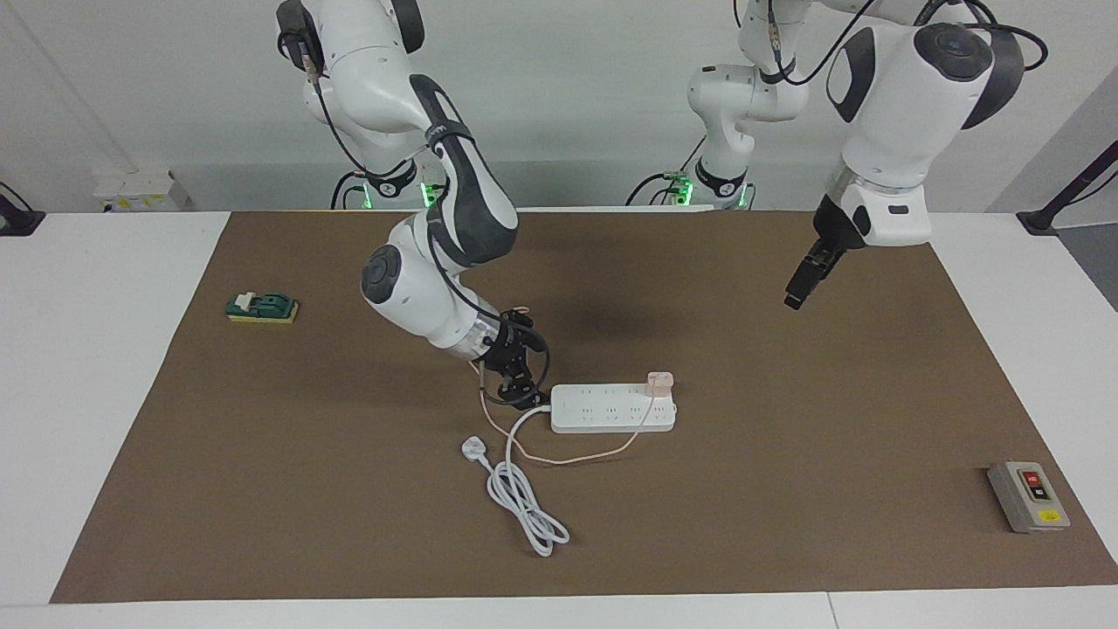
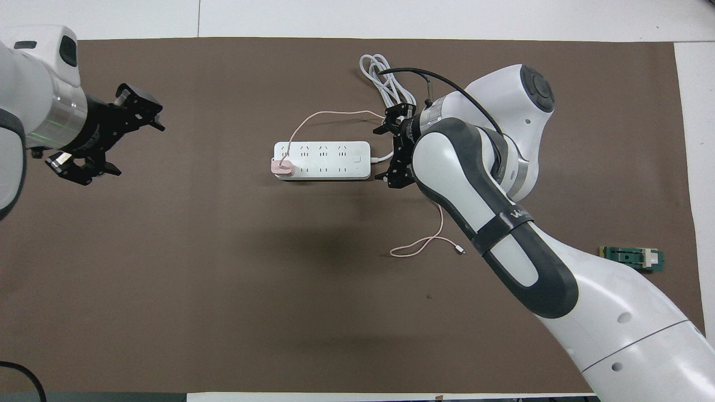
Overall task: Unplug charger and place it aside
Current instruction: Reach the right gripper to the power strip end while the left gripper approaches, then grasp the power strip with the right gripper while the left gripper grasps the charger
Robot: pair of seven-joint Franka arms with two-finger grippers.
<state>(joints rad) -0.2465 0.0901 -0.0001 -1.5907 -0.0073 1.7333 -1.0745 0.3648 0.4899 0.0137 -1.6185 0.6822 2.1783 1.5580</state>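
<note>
The charger [image 1: 659,380] [image 2: 279,166], a small pale pink cube, sits plugged into the white power strip [image 1: 611,411] [image 2: 321,159] at the strip's end toward the left arm. Its thin pink cable [image 1: 568,459] [image 2: 438,215] loops across the mat. My right gripper [image 1: 517,380] [image 2: 389,149] hangs low and open at the strip's other end, where the white cord leaves it. I cannot tell whether it touches anything. My left gripper [image 1: 797,286] [image 2: 134,139] is open, empty and raised over the mat toward the left arm's end, well apart from the charger.
A white three-pin plug [image 1: 472,449] and its coiled thick cord [image 1: 528,507] [image 2: 385,78] lie beside the strip, farther from the robots. A green block [image 1: 262,307] [image 2: 634,258] lies near the right arm's end. A grey switch box [image 1: 1028,496] sits toward the left arm's end.
</note>
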